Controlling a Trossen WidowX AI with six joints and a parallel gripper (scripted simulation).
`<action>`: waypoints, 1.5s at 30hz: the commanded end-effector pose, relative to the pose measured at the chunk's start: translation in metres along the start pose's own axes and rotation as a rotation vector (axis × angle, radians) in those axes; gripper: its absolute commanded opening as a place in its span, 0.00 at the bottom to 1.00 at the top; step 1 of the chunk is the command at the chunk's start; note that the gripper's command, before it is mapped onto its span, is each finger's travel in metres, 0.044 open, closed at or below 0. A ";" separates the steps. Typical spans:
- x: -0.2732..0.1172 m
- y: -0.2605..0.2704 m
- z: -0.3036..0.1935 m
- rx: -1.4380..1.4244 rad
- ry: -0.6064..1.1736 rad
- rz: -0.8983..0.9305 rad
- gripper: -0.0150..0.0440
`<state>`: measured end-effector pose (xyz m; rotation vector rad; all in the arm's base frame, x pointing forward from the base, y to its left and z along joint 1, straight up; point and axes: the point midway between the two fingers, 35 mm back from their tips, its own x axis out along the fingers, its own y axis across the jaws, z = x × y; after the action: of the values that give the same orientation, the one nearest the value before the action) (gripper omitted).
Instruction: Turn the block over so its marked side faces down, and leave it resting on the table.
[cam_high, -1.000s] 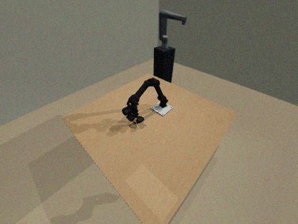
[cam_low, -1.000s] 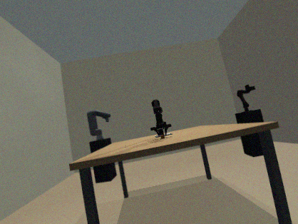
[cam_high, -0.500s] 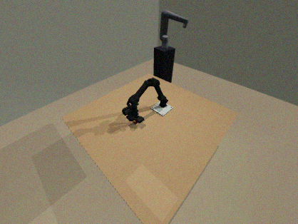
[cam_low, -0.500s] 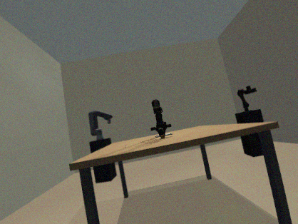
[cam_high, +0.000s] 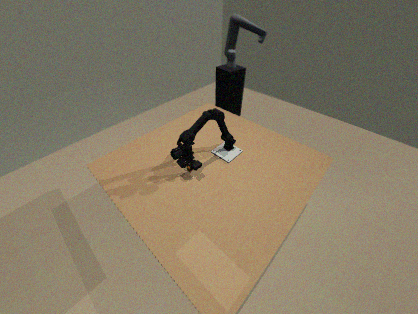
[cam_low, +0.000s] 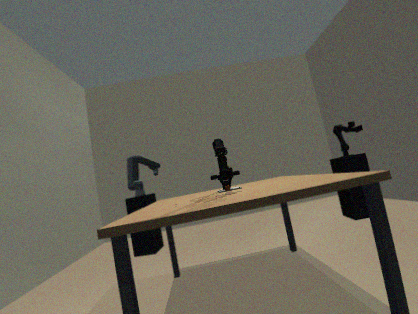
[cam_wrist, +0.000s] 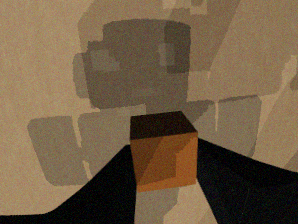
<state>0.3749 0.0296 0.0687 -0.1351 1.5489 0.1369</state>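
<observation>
Block (cam_high: 189, 168) (cam_low: 227, 188) (cam_wrist: 165, 162): orange, located between the two fingers of the gripper (cam_high: 190, 167) (cam_low: 227, 187) (cam_wrist: 161, 148). The jaws are clenched on the block, one finger against each of two opposite sides.

In the wrist view, one orange face and one dark face of the block are visible. The dark face adjoins the upper edge of the orange face. Which face carries the mark cannot be determined. Contact between the block and the table (cam_high: 225, 200) (cam_low: 300, 182) (cam_wrist: 30, 50) cannot be confirmed.

In the top view, the block is over the part of the table between the left corner and the white base plate (cam_high: 230, 157) (cam_low: 236, 188). The plate lies nearer the far corner than the near corner. The black arm (cam_high: 200, 122) (cam_low: 222, 160) rises from the plate, bends at its highest point and descends toward the block. Shadows extend from the arm toward the left corner.

A grey arm (cam_high: 232, 37) (cam_low: 134, 172) stands on a black pedestal (cam_high: 230, 90) (cam_low: 142, 220) beyond the far corner in the top view. In the exterior view, a second black arm (cam_low: 341, 140) stands on a dark stand (cam_low: 352, 195) near the right corner, behind the table edge.
</observation>
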 end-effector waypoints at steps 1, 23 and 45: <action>-0.008 0.000 0.001 0.003 -0.014 -0.003 0.25; 0.002 -0.001 0.002 0.004 -0.322 -0.004 0.25; 0.002 0.000 -0.004 0.002 -0.532 -0.004 0.25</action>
<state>0.3710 0.0282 0.0620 -0.0888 1.0416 0.1497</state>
